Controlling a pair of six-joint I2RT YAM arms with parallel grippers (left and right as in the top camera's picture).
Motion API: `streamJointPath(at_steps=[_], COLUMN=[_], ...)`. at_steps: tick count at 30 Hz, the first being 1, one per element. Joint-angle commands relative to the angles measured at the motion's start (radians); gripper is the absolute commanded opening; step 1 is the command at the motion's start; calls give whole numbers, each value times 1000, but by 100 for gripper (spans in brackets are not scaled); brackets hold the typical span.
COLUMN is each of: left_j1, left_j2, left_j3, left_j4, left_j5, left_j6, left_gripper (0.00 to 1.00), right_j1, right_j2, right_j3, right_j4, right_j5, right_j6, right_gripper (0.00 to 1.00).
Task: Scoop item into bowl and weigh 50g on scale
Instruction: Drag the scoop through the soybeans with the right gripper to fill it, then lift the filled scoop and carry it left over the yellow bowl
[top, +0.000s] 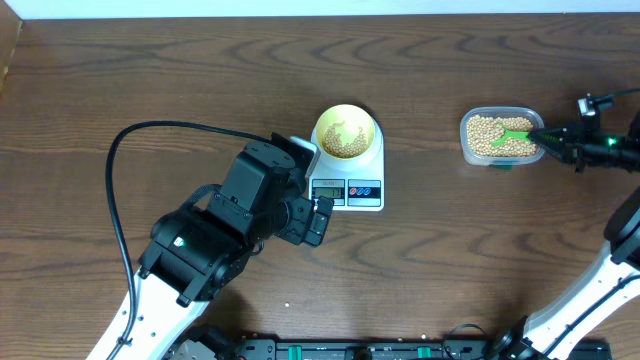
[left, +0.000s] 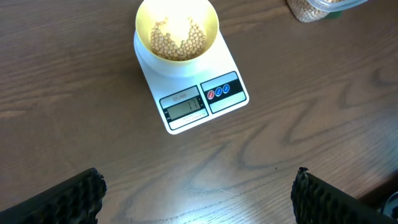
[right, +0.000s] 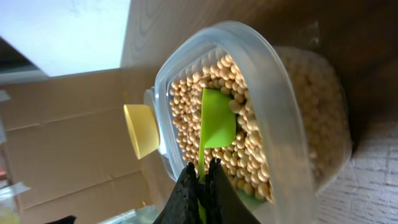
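The pale yellow bowl (top: 346, 132) stands on the white scale (top: 362, 190) at the table's middle, with a layer of tan beans (top: 342, 139) in it. It also shows in the left wrist view (left: 177, 28) on the scale (left: 193, 102). My right gripper (top: 548, 139) is shut on the handle of a green spoon (right: 216, 118), whose scoop lies in the beans (right: 249, 140) inside the clear tub (top: 500, 135). My left gripper (left: 199, 199) is open and empty, just in front of the scale.
The clear tub (right: 273, 81) stands at the right of the table, near the right arm. The left arm's black cable (top: 130, 160) loops over the table at the left. Bare wood lies between scale and tub.
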Motion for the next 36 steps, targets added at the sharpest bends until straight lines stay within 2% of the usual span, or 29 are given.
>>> streamJointPath(at_steps=[1,15,19,21,30,36], left_j1=[3,3,3,3,3,3], left_j2=[-6,-6,-6,-6,-6,-6], left_j3=[21,21,21,21,21,21], left_j4=[0,0,0,0,0,0], left_j5=[2,2,3,3,2,2], left_j6=[-5,-5,-5,-5,-5,-5], left_gripper=[98,98,98,98,98,98], right_j1=[-32,-63,-59,-46,43,151], right_j2=[11,11,11,11,11,10], right_j3=[-57,-140,-140,-140,-139,-109], right_j4=[-2,2,1,-2,2,2], right_j5=[-108,-385,-404,-465,-465,-465], right_j6=[-80,-191,-191,-191,-191,-191], right_gripper=[1,1,1,1,1,1])
